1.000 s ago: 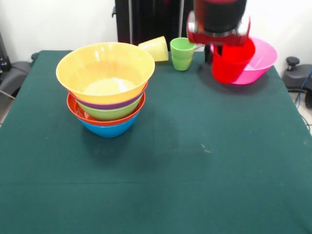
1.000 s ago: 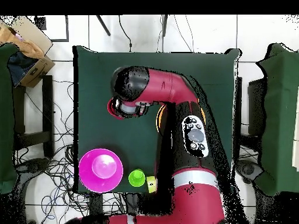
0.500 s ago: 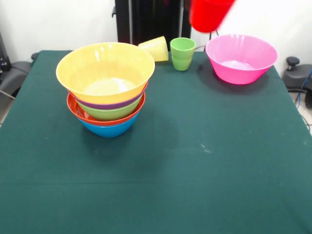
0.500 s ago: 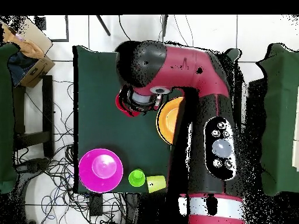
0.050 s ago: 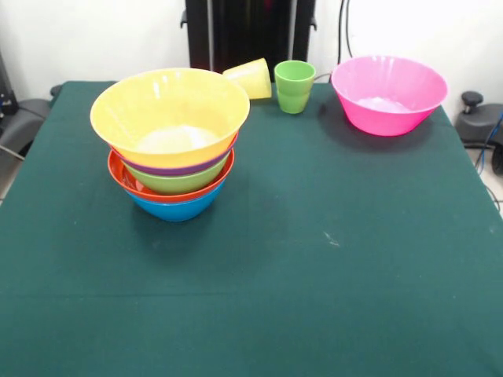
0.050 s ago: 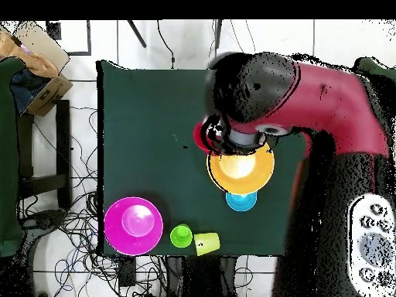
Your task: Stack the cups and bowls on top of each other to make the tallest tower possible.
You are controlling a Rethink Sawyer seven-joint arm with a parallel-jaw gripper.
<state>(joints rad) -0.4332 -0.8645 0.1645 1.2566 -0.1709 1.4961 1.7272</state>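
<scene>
The tower point(image 5: 174, 182) stands left of centre: blue bowl at the bottom, then red-orange, green and purple rims, and a large yellow-orange bowl point(image 5: 169, 110) on top. Seen from overhead, the arm's end covers the gripper point(image 6: 224, 139) at the far-left rim of the yellow-orange bowl point(image 6: 241, 170). A red cup point(image 6: 203, 138) pokes out from under it, held aloft. Neither shows in the front view. A green cup point(image 5: 294, 86) stands upright and a yellow cup point(image 5: 250, 78) lies on its side at the back. The pink bowl point(image 5: 389, 94) sits at the back right.
A small blue bowl point(image 6: 241, 201) sits on the table right beside the tower on the robot's side, hidden behind it in the front view. The pink bowl point(image 6: 112, 224), green cup point(image 6: 181, 235) and yellow cup point(image 6: 206, 244) line the table's edge by the robot.
The arm lifted the red cup out of the front view and swung it from beside the pink bowl across to the tower's rim.
</scene>
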